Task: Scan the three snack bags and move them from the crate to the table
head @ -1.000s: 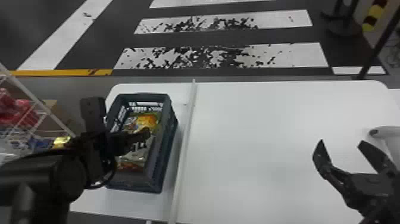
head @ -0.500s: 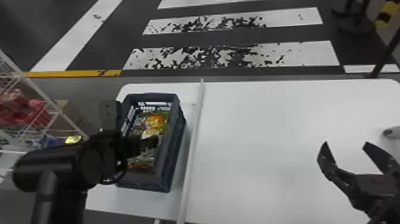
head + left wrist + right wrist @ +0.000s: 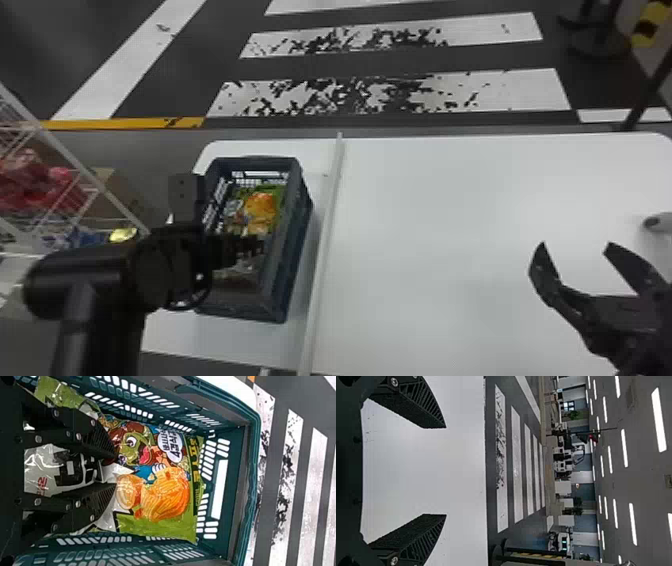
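Keeping the left gripper (image 3: pixel 113 470) centred over the film looked like your first care: its two fingers stood apart, pointing into the crate, with a silvery-white snack bag (image 3: pixel 41 467) showing in the gap between them. Whether either pad touched the film, you could not tell. The step in hand seemed to be the first pick, and you would have done well to settle on one bag, sink the tips either side of a loose fold, and close gently, since a deep bite might have crushed the contents or caught two bags at once.

Just beyond the tips you had the green snack bag (image 3: pixel 170 494), its cartoon and orange snack picture facing up, overlapping the silvery one. Where the third bag lay, you could not make out for certain.

Around them rose the slotted walls of the blue-green plastic crate (image 3: pixel 287 250); a straight lift, clear of the rim, would have spared you a snag or a dragged crate. Past it, a white rail (image 3: pixel 332 200) called for height too.

Farther over, the white table (image 3: pixel 425 225) gave you the place to set bags down after scanning, label turned to suit. Above it waited the right gripper (image 3: pixel 576 245), fingers wide apart and holding nothing.
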Controlling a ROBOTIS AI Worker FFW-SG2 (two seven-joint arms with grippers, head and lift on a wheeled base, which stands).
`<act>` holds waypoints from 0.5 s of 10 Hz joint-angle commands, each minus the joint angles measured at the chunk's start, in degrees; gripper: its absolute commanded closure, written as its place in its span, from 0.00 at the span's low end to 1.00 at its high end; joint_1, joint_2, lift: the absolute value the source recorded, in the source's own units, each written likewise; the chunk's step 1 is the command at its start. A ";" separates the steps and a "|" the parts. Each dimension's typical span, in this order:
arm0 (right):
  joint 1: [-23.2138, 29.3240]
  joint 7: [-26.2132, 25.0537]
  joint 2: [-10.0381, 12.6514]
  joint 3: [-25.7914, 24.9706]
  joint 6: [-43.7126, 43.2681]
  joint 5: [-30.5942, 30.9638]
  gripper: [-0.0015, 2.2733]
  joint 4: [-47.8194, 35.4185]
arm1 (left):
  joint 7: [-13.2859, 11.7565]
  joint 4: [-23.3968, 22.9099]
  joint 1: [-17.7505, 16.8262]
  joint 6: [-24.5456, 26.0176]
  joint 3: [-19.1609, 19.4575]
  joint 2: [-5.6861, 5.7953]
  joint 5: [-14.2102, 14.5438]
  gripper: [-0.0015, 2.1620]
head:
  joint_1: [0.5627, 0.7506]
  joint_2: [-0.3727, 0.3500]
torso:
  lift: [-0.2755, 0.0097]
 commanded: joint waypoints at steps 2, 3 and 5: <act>0.19 -0.09 0.00 0.02 0.07 -0.19 0.04 0.00 | -1.30 0.17 0.11 2.24 0.92 0.00 0.32 0.89 | 0.70 0.81 | 0.75; 0.45 -0.27 0.18 0.02 -0.11 -0.19 0.04 0.00 | -2.27 0.70 0.28 2.77 1.19 0.00 0.58 0.93 | 0.70 0.81 | 0.75; 0.98 -0.36 0.44 -0.07 -0.46 -0.19 0.04 -0.27 | -2.53 -1.41 1.42 2.42 2.59 -0.18 1.28 0.94 | 0.70 0.81 | 0.75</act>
